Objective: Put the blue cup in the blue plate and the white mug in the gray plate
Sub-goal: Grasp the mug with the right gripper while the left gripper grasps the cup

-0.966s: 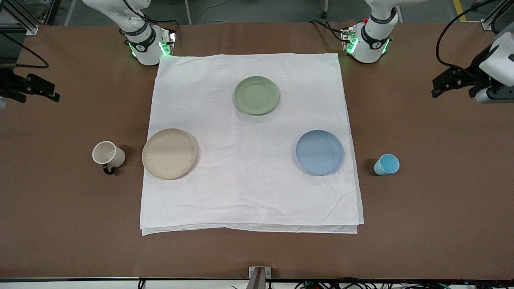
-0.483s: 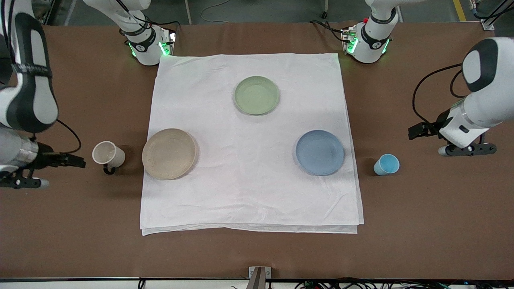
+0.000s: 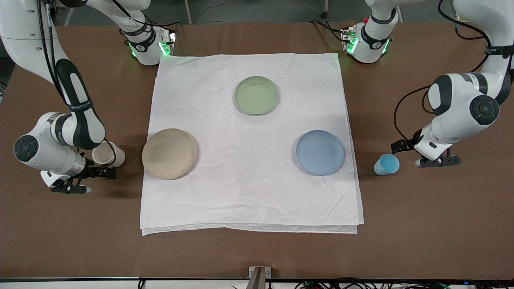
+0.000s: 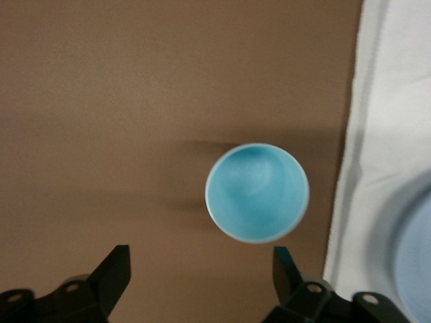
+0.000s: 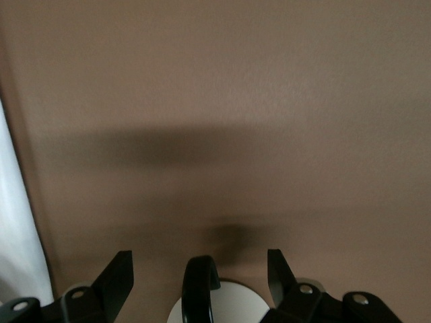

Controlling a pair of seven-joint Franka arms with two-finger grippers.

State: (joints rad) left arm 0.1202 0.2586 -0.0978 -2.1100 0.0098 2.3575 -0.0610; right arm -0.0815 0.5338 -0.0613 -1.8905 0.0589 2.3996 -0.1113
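Blue cup (image 3: pixel 386 164), upright and empty, on the bare tabletop (image 3: pixel 421 224) just beside the white cloth (image 3: pixel 249 160) at the left arm's end; the left end effector (image 4: pixel 202 276) hovers over it, fingers spread. Blue plate (image 3: pixel 320 152) empty on the cloth. White mug (image 3: pixel 107 154) upright on the tabletop beside the empty gray plate (image 3: pixel 169 153); the right end effector (image 5: pixel 200 272) is spread around its dark handle (image 5: pixel 199 286). Green plate (image 3: pixel 257 95) also empty

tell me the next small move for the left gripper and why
Probably lower the left gripper around the blue cup: its fingers are open, and the cup stands upright on the bare table beside the blue plate, not yet between them.
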